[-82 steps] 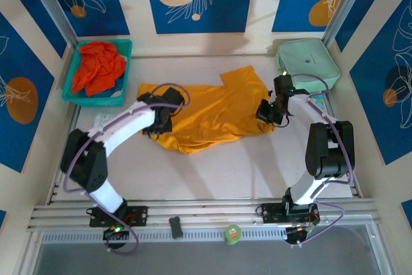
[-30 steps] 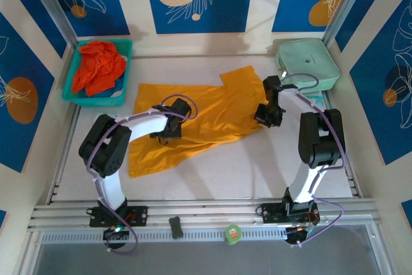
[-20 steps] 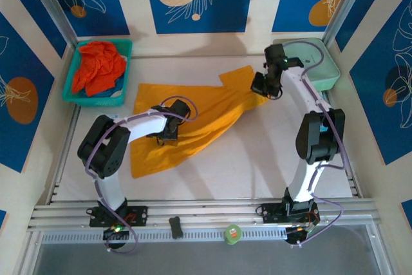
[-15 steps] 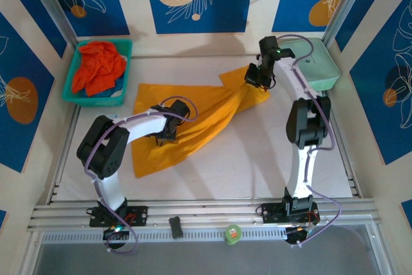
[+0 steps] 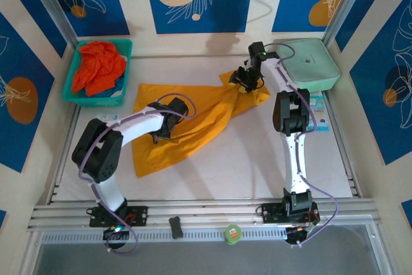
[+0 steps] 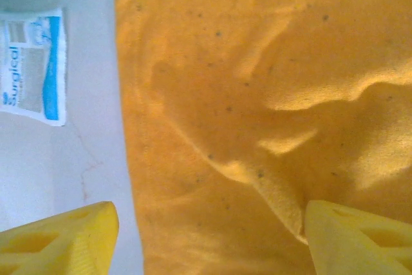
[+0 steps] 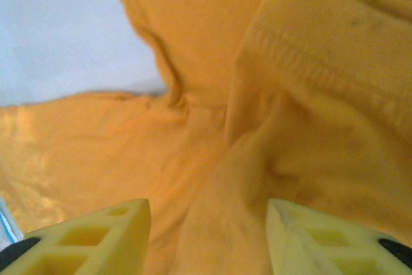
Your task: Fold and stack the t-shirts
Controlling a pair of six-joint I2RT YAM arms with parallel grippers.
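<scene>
Logging the layout from the overhead view: the yellow-orange short-sleeved cloth t-shirt [image 5: 206, 114] lies loosely spread across the middle of the pale table [image 5: 225, 165], running slantwise. One lower corner points toward the near left, and a bunched sleeve and collar end lies at the far right. The left gripper [image 5: 161, 125] hangs low over the left-central part of this shirt. In the left wrist view its yellow fingers [image 6: 64, 236] are spread wide. One fingertip sits over bare table just outside the shirt's hemmed edge, and the other sits over the wrinkled cloth; nothing is pinched. A small white and blue printed packet [image 6: 32, 66] lies flat on the table, near that hem but apart from it. The right gripper [image 5: 243, 83] is at the shirt's far right end, its arm stretched far out. In the right wrist view its fingers [image 7: 90, 236] stand apart, with a raised ribbed fold of yellow-orange cloth between them. The fold does not look clamped; whether either pad touches it I cannot tell. The red-orange crumpled t-shirt [image 5: 96, 67] sits inside the teal plastic basket [image 5: 90, 102] at the far left corner, well apart from the other shirt. The mint-green zipped case [image 5: 309, 62] rests at the far right, near the right arm.
</scene>
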